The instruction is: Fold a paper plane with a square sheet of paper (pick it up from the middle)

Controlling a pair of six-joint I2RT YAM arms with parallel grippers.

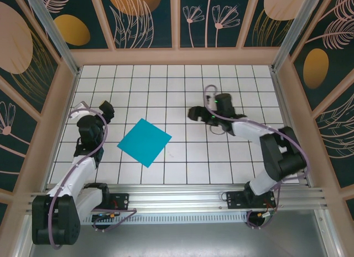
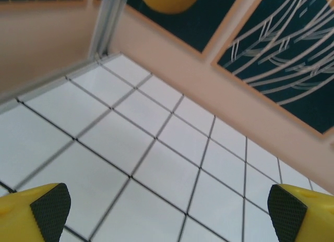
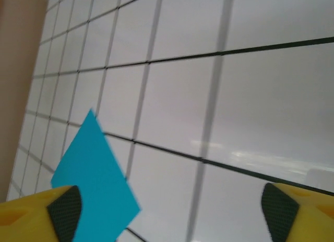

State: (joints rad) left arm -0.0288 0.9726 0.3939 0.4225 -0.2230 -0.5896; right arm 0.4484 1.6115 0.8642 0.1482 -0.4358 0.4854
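1. Left of frame: my left gripper (image 1: 105,109) hangs above the white tiled table (image 1: 232,80), jaws spread wide and empty. From its wrist, the black-padded fingertips (image 2: 49,208) flank bare tiles and the patterned wall.
2. Left of centre: the square sheet of paper (image 1: 144,142) lies flat on the tiles, below and to the right of that gripper. It is turned like a diamond, its corners pointing roughly to the frame's edges. Plain teal-blue with no crease to be seen, it is not yet folded. Being square, it offers no long axis.
3. Right of centre: my right gripper (image 1: 194,113) points toward the left of the frame, jaws apart and holding nothing. The sheet lies below and to its left. From this wrist, the sheet (image 3: 94,184) fills the lower left corner beside one fingertip (image 3: 65,210), resting on the table rather than between the jaws.
4. The sheet sits between my two grippers, neither clearly nearer. I judge that the coming move turns on reaching its middle, where thin, flat paper gives little to pinch.
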